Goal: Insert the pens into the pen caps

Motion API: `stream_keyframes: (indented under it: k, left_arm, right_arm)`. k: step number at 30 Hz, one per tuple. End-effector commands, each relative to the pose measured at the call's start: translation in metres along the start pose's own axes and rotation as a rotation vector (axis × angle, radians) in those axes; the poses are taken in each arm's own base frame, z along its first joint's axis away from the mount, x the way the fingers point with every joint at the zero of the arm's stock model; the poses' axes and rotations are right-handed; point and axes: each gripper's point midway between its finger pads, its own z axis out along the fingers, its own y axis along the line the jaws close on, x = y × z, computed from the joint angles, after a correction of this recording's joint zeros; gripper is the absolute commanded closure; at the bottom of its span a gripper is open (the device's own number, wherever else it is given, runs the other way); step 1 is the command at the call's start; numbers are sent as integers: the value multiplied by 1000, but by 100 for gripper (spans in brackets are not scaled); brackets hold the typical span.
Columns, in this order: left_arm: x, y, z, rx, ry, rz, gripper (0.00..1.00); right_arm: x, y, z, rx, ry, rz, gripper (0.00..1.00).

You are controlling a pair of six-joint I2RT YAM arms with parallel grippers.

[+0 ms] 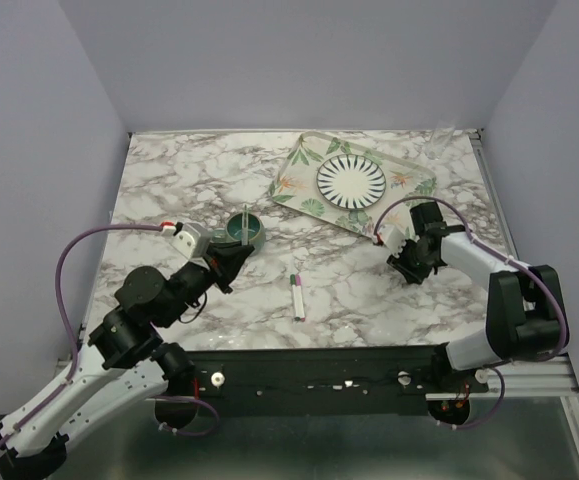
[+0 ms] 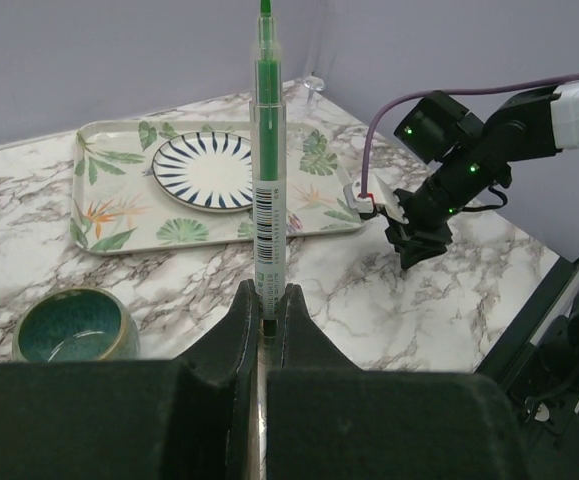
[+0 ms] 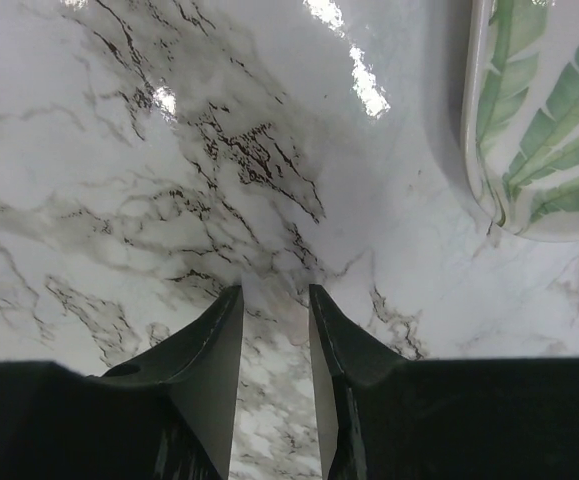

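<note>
The left arm [image 1: 119,340] rises from its base at the lower left, folds at the elbow and stretches forward and to the right. The left gripper [image 2: 267,300] is clamped tight on the lower end of a pen [image 2: 267,180], which stands upright between its fingers [image 2: 239,325]. The right arm [image 1: 479,260] bends at its raised elbow and reaches to the left, wrist tilted downward. The right gripper [image 3: 274,295] points down, its jaws parted with a narrow gap between them.
</note>
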Motion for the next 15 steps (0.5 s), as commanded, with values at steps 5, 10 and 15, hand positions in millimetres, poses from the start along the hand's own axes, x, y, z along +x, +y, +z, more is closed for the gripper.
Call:
stream_keyframes:
  k: [5,10,15]
  left_arm:
    - [-12,3,-4,-17,-45,-5,100]
    - [-17,6,-9,-33,-67,-4,100]
    - [-19,5,-11,-29,-80,-7,100]
  right_arm:
    - [3,-4,19,-5,26,56,67]
    - [-9,-13,17,-23,35,110,75]
    - [-14,-9,15,-51,35,159,94]
